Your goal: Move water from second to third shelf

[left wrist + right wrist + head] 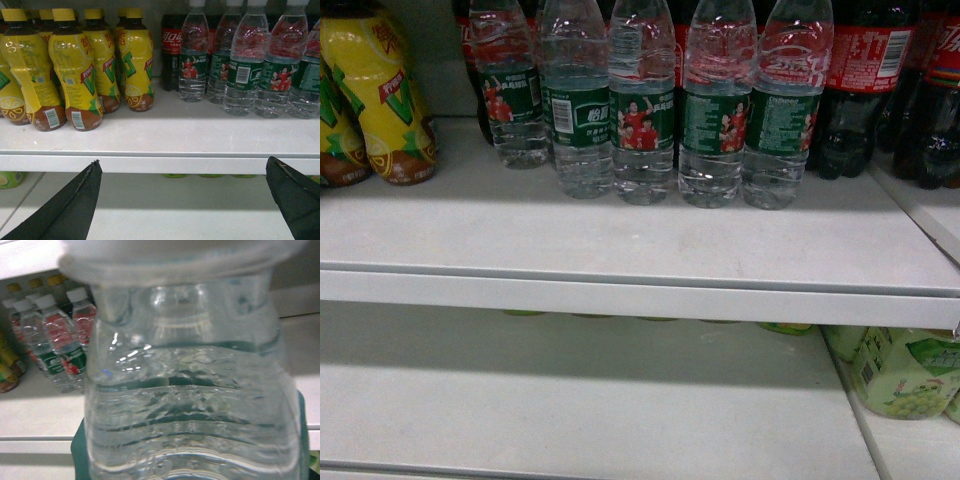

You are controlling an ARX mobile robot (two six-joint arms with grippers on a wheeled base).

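close before the right wrist cam: water bottle (192,390), fills the view, apparently held, jaws not visible so can't tell. left gripper (182,200) jaws wide apart, empty, below shelf edge (160,164). lower shelf (570,400) bare; placement apparently still pending.

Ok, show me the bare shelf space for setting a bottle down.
The lower shelf is bare left of the green cartons. The upper shelf is free along its front edge; behind it, the water bottles, yellow bottles and cola crowd the back.
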